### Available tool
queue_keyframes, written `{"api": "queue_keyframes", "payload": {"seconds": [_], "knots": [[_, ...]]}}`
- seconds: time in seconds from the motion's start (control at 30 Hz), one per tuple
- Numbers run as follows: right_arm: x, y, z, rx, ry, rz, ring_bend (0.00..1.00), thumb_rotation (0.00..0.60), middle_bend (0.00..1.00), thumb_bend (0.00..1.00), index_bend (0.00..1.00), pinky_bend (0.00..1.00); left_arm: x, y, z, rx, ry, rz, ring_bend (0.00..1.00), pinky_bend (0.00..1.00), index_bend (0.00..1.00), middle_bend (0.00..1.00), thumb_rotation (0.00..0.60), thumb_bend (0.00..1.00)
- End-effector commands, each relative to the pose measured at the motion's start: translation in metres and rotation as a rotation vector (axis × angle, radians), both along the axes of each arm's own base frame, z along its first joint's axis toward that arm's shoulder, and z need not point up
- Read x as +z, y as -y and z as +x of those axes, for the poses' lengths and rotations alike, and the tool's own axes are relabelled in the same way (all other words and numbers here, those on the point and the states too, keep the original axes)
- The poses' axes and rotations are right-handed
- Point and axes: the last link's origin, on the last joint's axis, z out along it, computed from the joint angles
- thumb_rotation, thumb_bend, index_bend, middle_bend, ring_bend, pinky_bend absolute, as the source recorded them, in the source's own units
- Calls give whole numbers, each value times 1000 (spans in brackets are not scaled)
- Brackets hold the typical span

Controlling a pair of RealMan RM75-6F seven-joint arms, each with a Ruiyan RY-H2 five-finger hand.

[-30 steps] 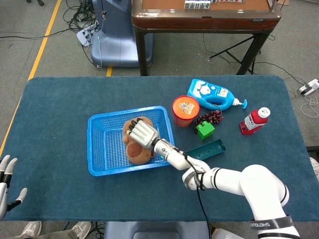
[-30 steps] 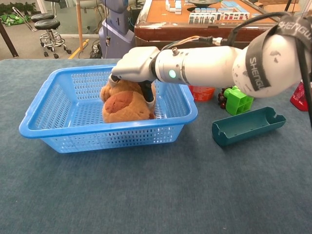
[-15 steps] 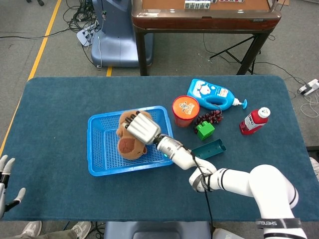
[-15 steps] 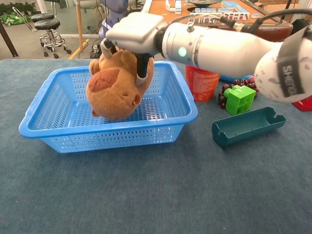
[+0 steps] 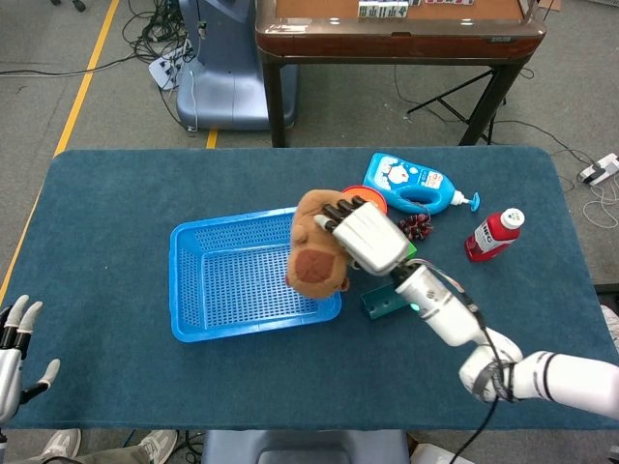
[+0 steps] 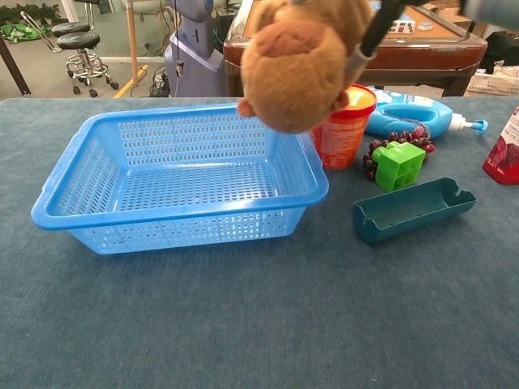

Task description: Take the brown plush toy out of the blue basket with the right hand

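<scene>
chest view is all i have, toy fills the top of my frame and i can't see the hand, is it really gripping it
Observer: Yes. In the head view the right hand grips the brown plush toy from its right side.
Operator: is it clear of the basket
Observer: Partly. From above, the toy hangs over the blue basket's right rim.
Operator: where's the left hand
Observer: The left hand is at the table's near left edge, fingers apart, holding nothing.
</scene>
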Motion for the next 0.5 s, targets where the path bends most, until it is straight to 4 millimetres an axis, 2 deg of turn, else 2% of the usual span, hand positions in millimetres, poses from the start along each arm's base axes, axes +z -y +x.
{"api": "queue_keyframes", "payload": {"seconds": [0.03,0.3,0.5], "knots": [[22,-20,-41,-87,8,3,470,600,582,235,680,468,-1,-1,1,-3,1,-2,0,0,0,0,600,318],[50,-51,-109,-236,-9,-9,470,600,582,235,679,471,-3,-2,0,-3,4,-9,0,0,0,0,600,318],[62,-73,-147,-323,-9,-13,471,600,579,234,679,471,-4,-2,1,-4,4,-12,0,0,0,0,600,318]]}}
